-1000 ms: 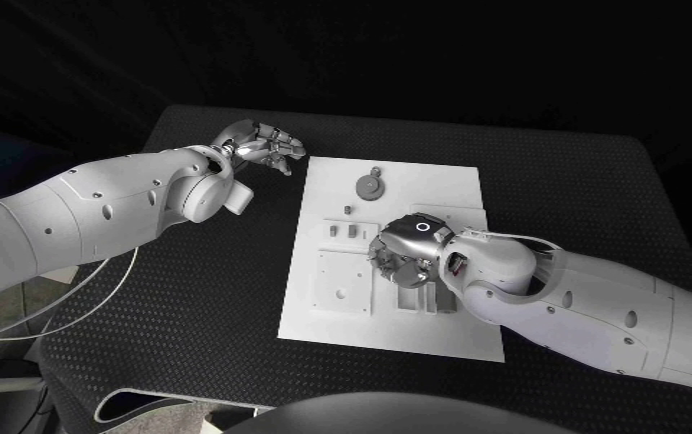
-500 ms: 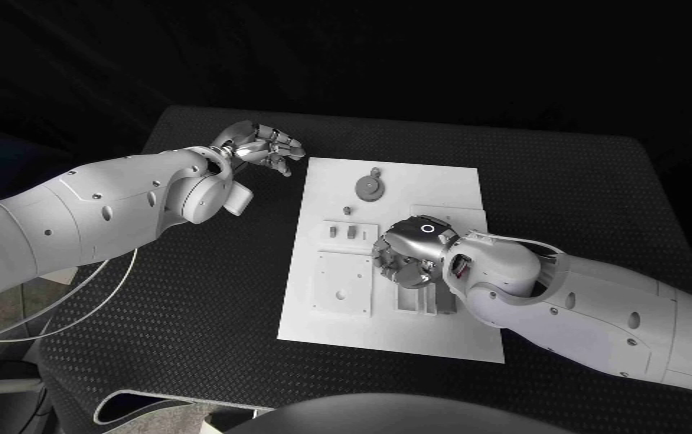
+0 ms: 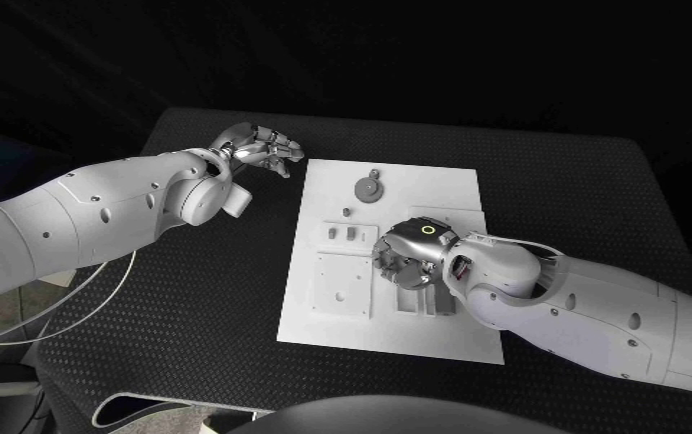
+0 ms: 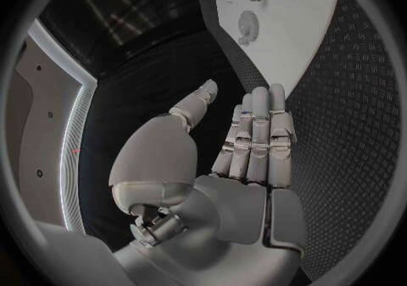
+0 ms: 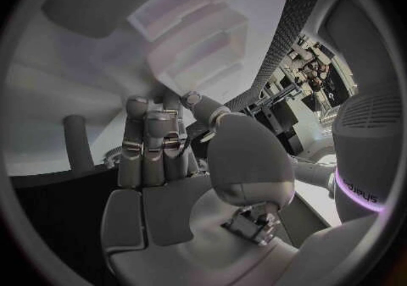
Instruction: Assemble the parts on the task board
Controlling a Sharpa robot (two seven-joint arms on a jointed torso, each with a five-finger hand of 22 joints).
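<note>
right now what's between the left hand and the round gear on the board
Bare black table and bare board; head view shows nothing between left hand and gear.

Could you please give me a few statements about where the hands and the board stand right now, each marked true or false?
1. The right hand is over the task board. True.
2. The left hand rests on the board. False: it is off the board, over the black table past the board's far left corner.
3. A round gear lies near the board's far edge. True.
4. The left hand holds a part. False: its fingers are straight and hold nothing.
</note>
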